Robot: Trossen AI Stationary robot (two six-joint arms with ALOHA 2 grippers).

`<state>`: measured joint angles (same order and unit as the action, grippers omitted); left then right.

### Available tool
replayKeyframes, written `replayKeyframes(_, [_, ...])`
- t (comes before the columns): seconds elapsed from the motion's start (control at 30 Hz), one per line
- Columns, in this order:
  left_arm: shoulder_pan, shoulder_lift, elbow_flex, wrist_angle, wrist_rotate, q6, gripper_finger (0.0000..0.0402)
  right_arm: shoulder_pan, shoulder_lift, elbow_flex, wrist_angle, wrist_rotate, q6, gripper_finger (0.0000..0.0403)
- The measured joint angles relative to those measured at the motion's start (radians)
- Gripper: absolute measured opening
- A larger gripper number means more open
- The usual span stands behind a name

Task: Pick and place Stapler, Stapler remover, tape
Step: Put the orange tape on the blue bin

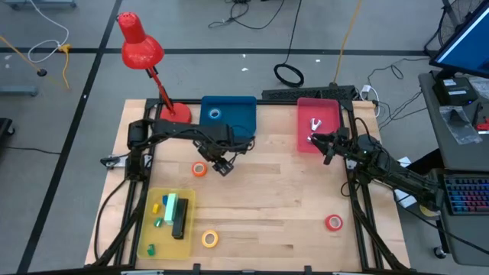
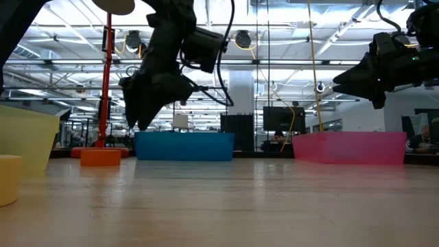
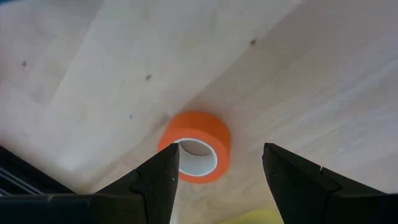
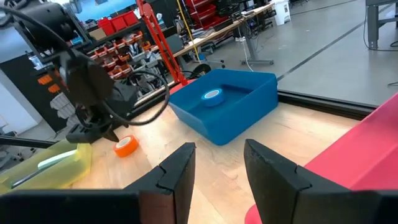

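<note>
Left gripper [image 1: 222, 167] sits beside the orange tape roll [image 1: 199, 169] in the high view; whether they touch can't be told. Left wrist view: one finger [image 3: 158, 180] covers the edge of that roll. Low view: yellow tray [image 2: 27, 140] and a yellow roll [image 2: 9, 180] cut off at the picture's edge; blue bin [image 2: 184, 146] and pink bin [image 2: 349, 148] walls hide their contents. White item in the pink bin [image 1: 315, 124] too small to identify from above. Right wrist view: pink bin [image 4: 367, 149] cut off.
</note>
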<state>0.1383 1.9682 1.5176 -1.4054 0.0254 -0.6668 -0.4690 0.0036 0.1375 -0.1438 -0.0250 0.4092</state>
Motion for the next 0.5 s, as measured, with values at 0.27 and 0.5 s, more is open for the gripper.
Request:
replayKeyframes(0.27, [0.016,0.000,-0.116,0.083,0.082,-0.030,0.0232,0.000,0.000,0.000,-0.005,0.014,0.001,0.0130])
replayKeyframes(0.5, [0.015,-0.001,-0.202,0.154,0.128,-0.051,0.0232,0.000,0.001,0.000,-0.015,0.052,0.009,0.0130])
